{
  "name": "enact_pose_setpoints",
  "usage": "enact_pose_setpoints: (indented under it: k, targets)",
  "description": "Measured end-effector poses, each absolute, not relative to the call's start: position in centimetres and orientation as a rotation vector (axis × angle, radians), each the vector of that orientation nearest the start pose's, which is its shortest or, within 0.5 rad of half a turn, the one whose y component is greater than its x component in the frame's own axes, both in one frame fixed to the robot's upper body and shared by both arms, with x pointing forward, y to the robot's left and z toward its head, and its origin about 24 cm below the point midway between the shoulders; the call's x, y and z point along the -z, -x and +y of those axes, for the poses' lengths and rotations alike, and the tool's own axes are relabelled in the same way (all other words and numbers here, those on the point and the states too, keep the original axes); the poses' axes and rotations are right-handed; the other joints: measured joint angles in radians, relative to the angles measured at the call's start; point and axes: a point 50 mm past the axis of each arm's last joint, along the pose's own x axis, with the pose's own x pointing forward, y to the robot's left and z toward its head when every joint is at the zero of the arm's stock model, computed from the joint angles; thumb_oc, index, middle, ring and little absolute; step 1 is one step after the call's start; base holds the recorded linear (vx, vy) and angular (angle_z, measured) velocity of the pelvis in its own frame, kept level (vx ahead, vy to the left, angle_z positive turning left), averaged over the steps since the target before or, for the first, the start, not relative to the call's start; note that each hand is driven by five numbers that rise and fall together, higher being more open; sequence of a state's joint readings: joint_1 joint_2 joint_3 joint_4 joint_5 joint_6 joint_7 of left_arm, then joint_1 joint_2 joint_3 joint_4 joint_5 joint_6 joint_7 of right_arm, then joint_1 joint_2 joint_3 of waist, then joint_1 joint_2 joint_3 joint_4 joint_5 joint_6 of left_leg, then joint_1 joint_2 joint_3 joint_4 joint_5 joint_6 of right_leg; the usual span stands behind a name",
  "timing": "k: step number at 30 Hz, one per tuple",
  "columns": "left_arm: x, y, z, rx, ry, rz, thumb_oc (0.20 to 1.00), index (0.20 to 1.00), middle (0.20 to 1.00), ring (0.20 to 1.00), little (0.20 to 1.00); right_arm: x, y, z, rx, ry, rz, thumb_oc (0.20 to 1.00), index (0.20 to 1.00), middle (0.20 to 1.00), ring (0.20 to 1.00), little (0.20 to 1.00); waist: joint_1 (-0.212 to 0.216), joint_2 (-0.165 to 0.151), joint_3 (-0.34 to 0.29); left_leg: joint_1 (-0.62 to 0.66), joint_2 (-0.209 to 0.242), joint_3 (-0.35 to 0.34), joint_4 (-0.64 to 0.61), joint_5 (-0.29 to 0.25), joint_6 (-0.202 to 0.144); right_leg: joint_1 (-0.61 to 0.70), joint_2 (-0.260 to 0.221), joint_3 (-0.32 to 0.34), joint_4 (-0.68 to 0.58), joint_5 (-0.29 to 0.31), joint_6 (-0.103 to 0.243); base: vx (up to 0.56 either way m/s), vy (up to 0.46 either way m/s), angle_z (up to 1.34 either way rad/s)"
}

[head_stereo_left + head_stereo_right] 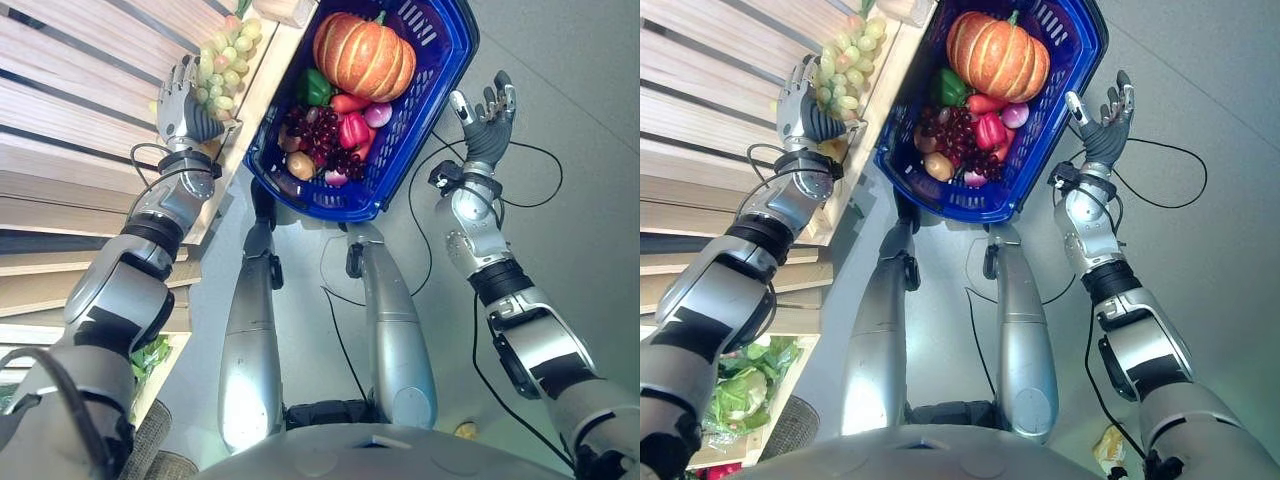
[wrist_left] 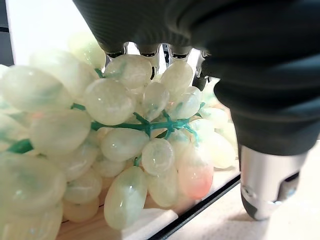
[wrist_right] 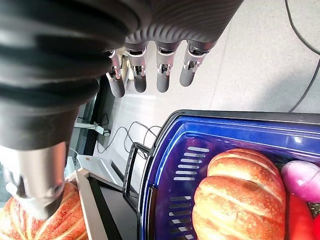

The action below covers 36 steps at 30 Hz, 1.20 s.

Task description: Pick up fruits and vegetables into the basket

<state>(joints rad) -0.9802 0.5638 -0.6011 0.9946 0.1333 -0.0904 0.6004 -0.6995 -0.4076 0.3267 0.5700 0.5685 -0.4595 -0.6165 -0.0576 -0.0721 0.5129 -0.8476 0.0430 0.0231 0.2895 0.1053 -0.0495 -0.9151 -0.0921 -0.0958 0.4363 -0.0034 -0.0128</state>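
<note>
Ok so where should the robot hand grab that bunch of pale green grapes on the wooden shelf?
Probably round the top of the bunch of pale green grapes, where the green stem branches, coming from the aisle side as the left robot hand does; loose grapes would slip.

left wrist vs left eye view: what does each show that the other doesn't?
Left wrist only: the green stem threading the green grapes, seen close up.

Left eye only: the blue basket holding a pumpkin and dark grapes, and the open right hand beside it.

Both: the left hand at the green grapes.
</note>
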Motion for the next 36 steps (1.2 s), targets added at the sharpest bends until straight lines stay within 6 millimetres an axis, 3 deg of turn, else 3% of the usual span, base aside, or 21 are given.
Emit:
enact_pose_setpoints:
  k: [3, 4, 5, 13, 18, 26, 36]
  targets:
    - [-16.1, -39.7, 22.2, -0.405, -1.014, -0.26, 1.0, 1.0, 1.0, 1.0, 1.0, -15.9, -36.1, -18.7, 0.387, -0.187, -0.454, 1.0, 1.0, 1.0, 1.0, 1.0, -0.001, 0.0, 0.0, 0.007, 0.0, 0.0, 0.0, 0.0, 0.0, 0.006, 0.0, 0.0, 0.0, 0.0, 0.0, 0.0, 0.0, 0.0]
    - [-16.3, -39.8, 22.3, -0.406, -1.018, -0.251, 0.401, 0.401, 0.401, 0.401, 0.401, -16.1, -36.1, -18.6, 0.382, -0.189, -0.458, 1.0, 1.0, 1.0, 1.0, 1.0, -0.002, 0.0, 0.0, 0.009, 0.0, 0.0, 0.0, 0.0, 0.0, 0.008, 0.0, 0.0, 0.0, 0.0, 0.0, 0.0, 0.0, 0.0]
    - [-16.3, -39.8, 22.4, -0.404, -1.021, -0.238, 0.2, 0.2, 0.2, 0.2, 0.2, -16.2, -36.2, -18.6, 0.376, -0.194, -0.458, 1.0, 1.0, 1.0, 1.0, 1.0, -0.004, 0.0, 0.0, 0.012, 0.0, 0.001, 0.0, 0.0, 0.0, 0.009, 0.0, 0.002, 0.0, 0.0, 0.0, 0.01, 0.03, -0.01]
    - [-18.2, -40.9, 24.0, -0.386, -0.94, -0.1, 0.2, 0.2, 0.2, 0.2, 0.2, -15.0, -37.1, -19.7, 0.364, -0.321, -0.351, 1.0, 1.0, 1.0, 1.0, 1.0, -0.017, 0.0, 0.0, 0.017, 0.001, 0.004, 0.001, 0.0, 0.0, 0.014, 0.001, 0.007, 0.0, -0.003, 0.005, 0.01, 0.018, -0.01]
    - [-18.3, -40.9, 25.0, -0.395, -0.901, -0.041, 0.2, 0.2, 0.2, 0.2, 0.2, -15.0, -37.2, -19.8, 0.356, -0.331, -0.347, 1.0, 1.0, 1.0, 1.0, 1.0, -0.033, 0.0, 0.0, 0.017, 0.002, 0.012, 0.002, -0.002, 0.002, 0.013, 0.002, 0.008, -0.003, 0.0, 0.0, 0.0, 0.005, -0.01]
    - [-17.9, -40.9, 25.5, -0.363, -0.763, 0.024, 0.2, 0.2, 0.2, 0.2, 0.2, -16.3, -37.6, -19.4, 0.338, -0.337, -0.38, 1.0, 1.0, 1.0, 1.0, 1.0, -0.031, 0.0, 0.0, 0.018, 0.002, 0.016, 0.002, -0.008, 0.003, 0.013, 0.002, 0.011, -0.006, 0.001, 0.0, 0.0, 0.001, 0.0]
    - [-16.4, -40.4, 26.3, -0.351, -0.508, 0.026, 0.2, 0.2, 0.2, 0.2, 0.2, -15.9, -37.5, -19.2, 0.345, -0.31, -0.377, 1.0, 1.0, 1.0, 1.0, 1.0, -0.03, 0.0, 0.0, 0.018, 0.002, 0.016, 0.002, -0.009, 0.003, 0.013, 0.002, 0.011, -0.005, 0.001, 0.0, 0.0, 0.0, 0.0]
